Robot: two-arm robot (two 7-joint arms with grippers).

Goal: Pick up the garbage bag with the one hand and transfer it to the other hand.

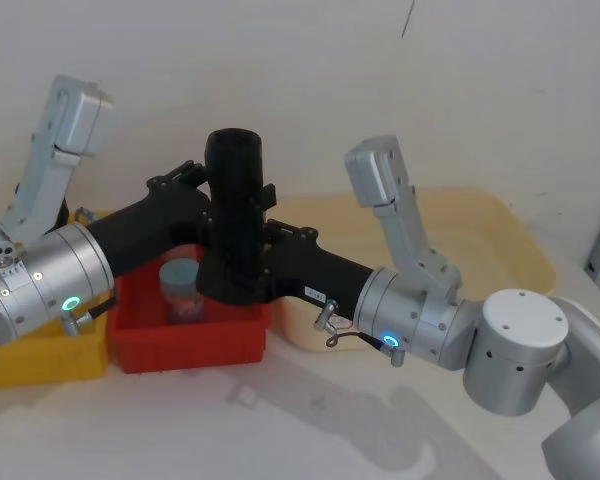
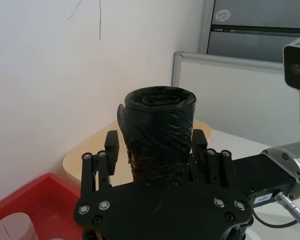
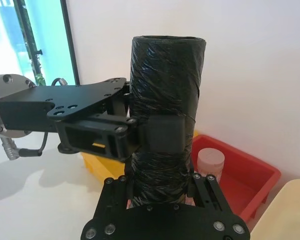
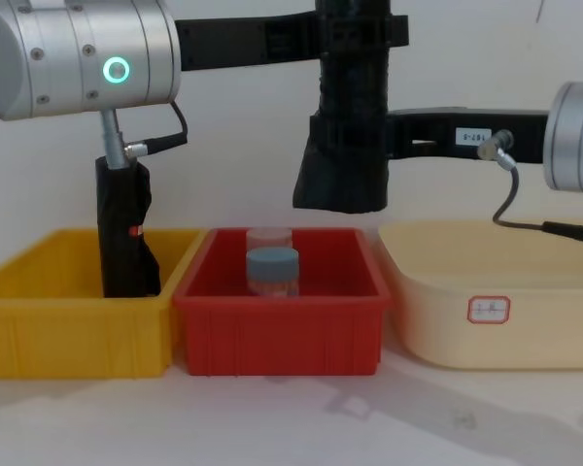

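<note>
Lift done, handover half made — my unlabelled black left gripper [image 2: 157, 145] stood open around the thick black rolled plastic garbage bag [image 4: 355, 97] upright over the red plastic bin [image 4: 282, 320], my labelled black right gripper [image 3: 162, 187] gripped it lower — only the left's withdrawal remained, I judged.

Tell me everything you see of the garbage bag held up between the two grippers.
The garbage bag is a thick roll of glossy, crinkled black plastic, tightly wound, with a hollow top and a wider, floppy bottom end. It stands upright in the air above the red bin, touching no bin. The left gripper is open around its upper part; the right gripper sits around it lower down.
</note>
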